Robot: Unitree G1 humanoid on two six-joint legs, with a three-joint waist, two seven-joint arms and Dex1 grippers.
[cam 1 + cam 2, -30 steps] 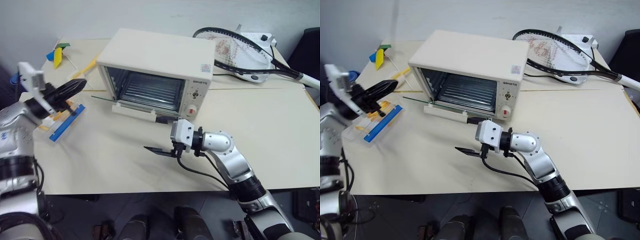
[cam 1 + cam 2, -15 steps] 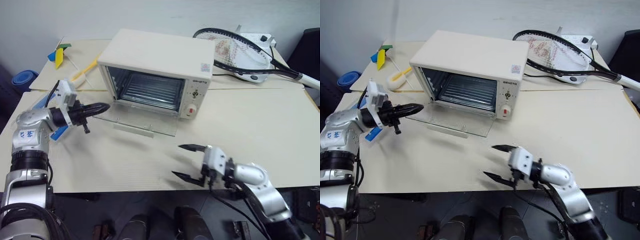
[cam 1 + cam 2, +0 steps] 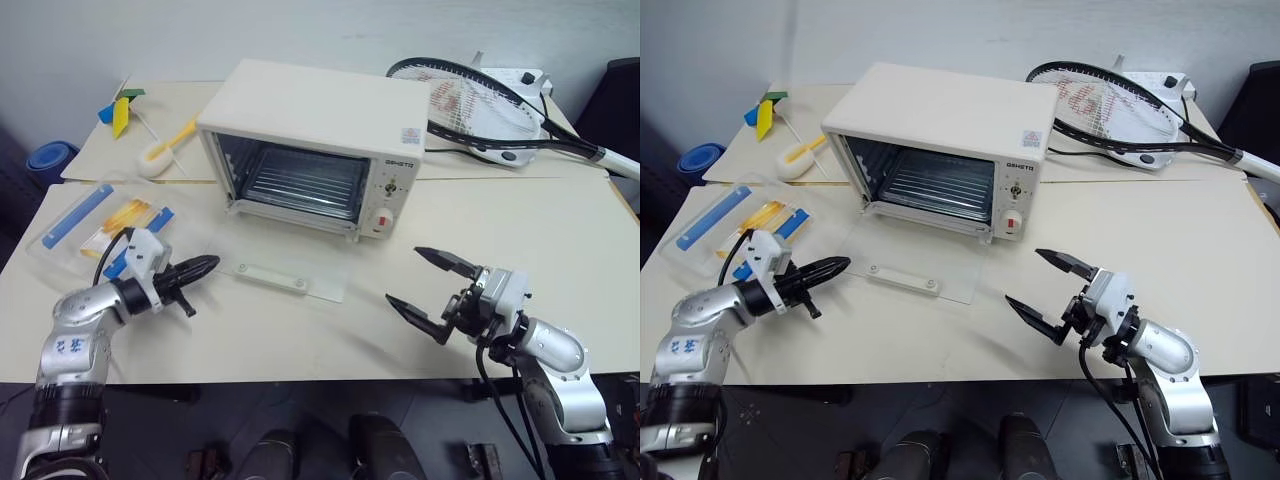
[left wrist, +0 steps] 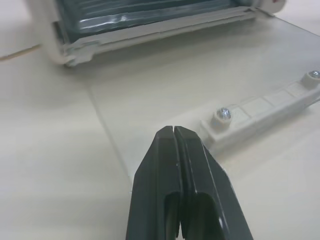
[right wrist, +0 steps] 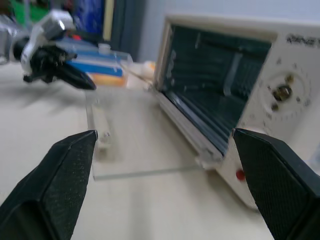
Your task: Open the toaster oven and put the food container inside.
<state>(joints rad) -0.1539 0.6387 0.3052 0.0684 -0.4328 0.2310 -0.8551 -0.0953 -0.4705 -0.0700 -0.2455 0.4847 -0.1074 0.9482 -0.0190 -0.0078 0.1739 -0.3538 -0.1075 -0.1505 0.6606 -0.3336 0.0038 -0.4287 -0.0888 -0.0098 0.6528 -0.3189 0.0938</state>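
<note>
Clear plastic, blue-clipped, your food container (image 3: 100, 222) lies flat at the table's (image 3: 520, 230) left edge, just behind and left of your left gripper (image 3: 205, 265), untouched. That gripper's fingers (image 4: 176, 170) are pressed together, empty, pointing at the glass door (image 3: 290, 268) near its white handle (image 3: 278, 277). Your toaster oven (image 3: 315, 145) stands mid-table, door folded flat, rack exposed. On the right, your right gripper (image 3: 432, 288) hovers before the oven's knob panel, fingers spread wide, holding nothing, well apart from the container.

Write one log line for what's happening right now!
oven: door open flat | container: on table, outside | left gripper: shut, empty | right gripper: open, empty
</note>
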